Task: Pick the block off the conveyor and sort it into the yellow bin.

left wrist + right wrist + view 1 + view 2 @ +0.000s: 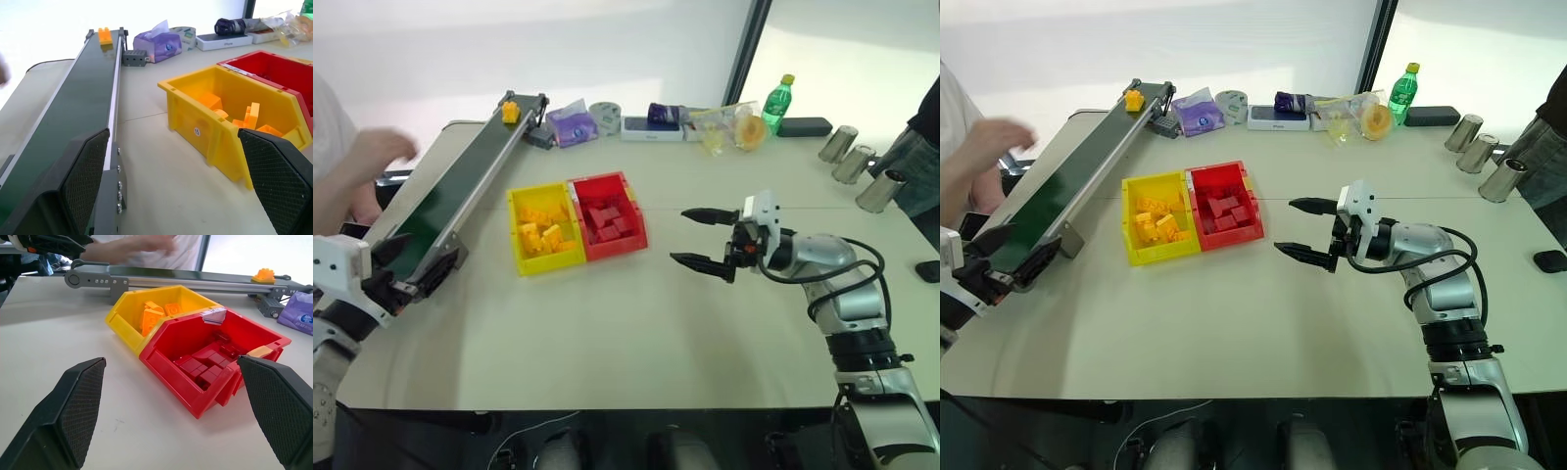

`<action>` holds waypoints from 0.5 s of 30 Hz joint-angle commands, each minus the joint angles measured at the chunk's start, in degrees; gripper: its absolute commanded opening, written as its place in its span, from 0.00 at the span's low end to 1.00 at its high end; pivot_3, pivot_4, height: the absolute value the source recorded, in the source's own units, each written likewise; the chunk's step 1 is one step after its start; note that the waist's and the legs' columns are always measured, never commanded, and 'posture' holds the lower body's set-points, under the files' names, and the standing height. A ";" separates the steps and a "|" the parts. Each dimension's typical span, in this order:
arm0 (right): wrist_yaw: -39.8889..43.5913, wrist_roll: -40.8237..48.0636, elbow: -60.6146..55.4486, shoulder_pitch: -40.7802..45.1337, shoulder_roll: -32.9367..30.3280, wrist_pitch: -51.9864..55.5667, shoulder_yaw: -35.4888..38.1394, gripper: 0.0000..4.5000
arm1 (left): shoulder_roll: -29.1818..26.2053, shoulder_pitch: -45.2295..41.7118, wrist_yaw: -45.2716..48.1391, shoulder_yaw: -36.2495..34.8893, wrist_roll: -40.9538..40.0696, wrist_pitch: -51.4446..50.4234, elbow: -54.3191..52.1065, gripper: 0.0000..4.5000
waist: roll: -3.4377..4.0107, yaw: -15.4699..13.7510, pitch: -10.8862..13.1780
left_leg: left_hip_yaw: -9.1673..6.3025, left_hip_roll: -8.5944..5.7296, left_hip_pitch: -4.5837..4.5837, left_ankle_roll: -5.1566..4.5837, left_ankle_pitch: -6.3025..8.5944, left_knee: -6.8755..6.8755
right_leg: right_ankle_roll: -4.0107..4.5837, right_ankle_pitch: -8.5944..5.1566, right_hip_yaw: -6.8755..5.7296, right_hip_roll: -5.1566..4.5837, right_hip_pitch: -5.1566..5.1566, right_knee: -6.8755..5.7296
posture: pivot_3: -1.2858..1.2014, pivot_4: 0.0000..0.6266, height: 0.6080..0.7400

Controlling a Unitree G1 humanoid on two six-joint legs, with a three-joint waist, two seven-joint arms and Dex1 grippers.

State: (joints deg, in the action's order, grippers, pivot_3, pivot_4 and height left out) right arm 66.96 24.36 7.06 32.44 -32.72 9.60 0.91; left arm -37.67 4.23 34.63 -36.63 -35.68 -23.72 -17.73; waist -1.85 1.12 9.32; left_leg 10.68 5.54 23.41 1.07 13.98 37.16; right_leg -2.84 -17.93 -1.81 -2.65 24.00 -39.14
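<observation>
Black-fingered and wide open, our left gripper (386,266) waits empty at the conveyor's (450,196) near end, and our right gripper (703,238) hangs open beside the red bin (607,227). Further off, the yellow bin (544,231) holds what look like earlier bricks. The block (510,111) sits at the belt's far end, not yet picked.

Bare beige table (636,323) lies open before the low-walled yellow plastic bin (544,231); a person's hand (382,149) hovers beside the long dark green conveyor (450,191).
</observation>
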 commanded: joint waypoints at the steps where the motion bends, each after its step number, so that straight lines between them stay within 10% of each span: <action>1: 0.31 0.25 -0.30 1.43 -0.09 -1.09 0.74 1.00 | 1.15 -0.22 0.34 -1.67 -0.83 3.72 -2.37 0.98 | 0.00 -0.01 0.00 | 0.00 0.00 0.00 0.00 0.00 0.00 | 0.00 0.00 0.00 0.00 0.00 0.00 | 0.52 0.24 1.00; 15: 0.28 0.62 -1.52 0.15 0.45 -0.68 0.88 1.00 | 15.11 8.54 -17.75 -5.68 10.04 13.14 -9.74 0.98 | 0.00 0.06 -0.01 | 0.01 0.01 0.00 -0.03 0.02 0.01 | -0.01 0.00 0.04 0.01 -0.01 0.03 | 0.52 0.24 1.00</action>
State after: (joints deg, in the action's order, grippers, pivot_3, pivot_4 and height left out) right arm 67.33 23.86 7.26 32.28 -32.52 9.33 0.90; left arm -22.86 11.97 18.64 -41.37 -26.69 -12.06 -23.83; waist -1.86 1.18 9.31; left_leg 10.68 5.55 23.41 1.03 14.00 37.19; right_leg -2.84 -17.93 -1.78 -2.64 23.98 -39.11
